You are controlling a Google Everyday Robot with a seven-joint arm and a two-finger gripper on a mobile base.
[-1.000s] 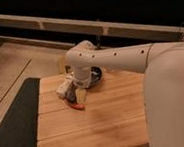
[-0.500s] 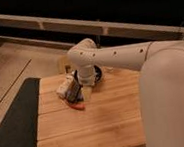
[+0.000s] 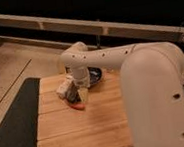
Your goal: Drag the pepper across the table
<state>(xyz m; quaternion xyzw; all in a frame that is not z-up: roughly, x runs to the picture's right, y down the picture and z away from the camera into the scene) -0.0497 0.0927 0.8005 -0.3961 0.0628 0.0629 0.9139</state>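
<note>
The pepper (image 3: 78,106) is a small orange-red piece lying on the light wooden table (image 3: 92,131), near the middle of its left half. My gripper (image 3: 81,94) hangs from the white arm, pointing down, directly above and just behind the pepper, well clear of it. The gripper's body hides the pepper's far end.
A dark blue bowl (image 3: 95,76) sits just behind the gripper, partly hidden by the arm. A white-and-dark blocky item (image 3: 65,87) lies just left of the gripper. A dark grey mat (image 3: 15,122) borders the table's left edge. My white arm fills the right side.
The arm's wrist has shifted a little over the pepper and lowered toward it. The pepper lies in about the same place.
</note>
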